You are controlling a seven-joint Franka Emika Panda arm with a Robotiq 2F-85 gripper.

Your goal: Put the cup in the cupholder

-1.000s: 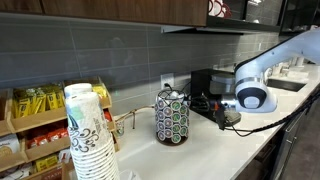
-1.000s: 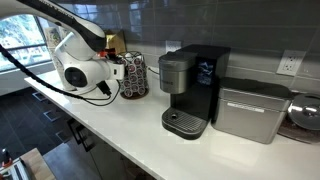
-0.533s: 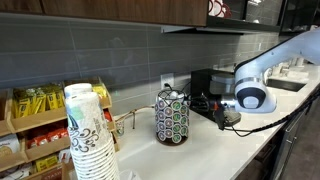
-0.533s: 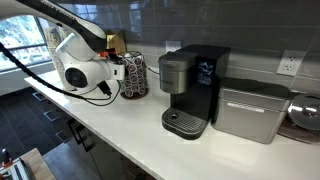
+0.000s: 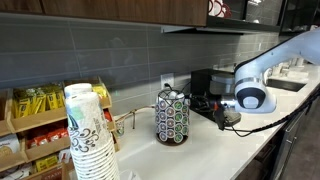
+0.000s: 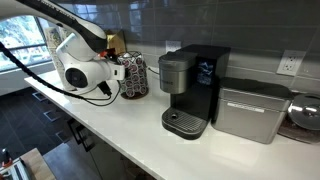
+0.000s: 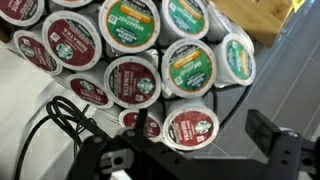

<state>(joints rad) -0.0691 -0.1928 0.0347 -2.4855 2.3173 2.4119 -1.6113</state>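
Claw (image 6: 113,73) near cupholder (image 5: 172,117); pods (image 7: 132,80) fill the wrist view; claw spread wide.

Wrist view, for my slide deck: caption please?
Wrist camera close to the cupholder, rows of pods facing the lens.

Pods (image 7: 133,80) in the dark wire rack (image 5: 172,116) are maroon, green and orange with white rims. Paper cups (image 5: 88,135) white with dark swirls, machine (image 6: 190,85) black, counter (image 6: 140,130) white, tiles (image 5: 100,50) grey.
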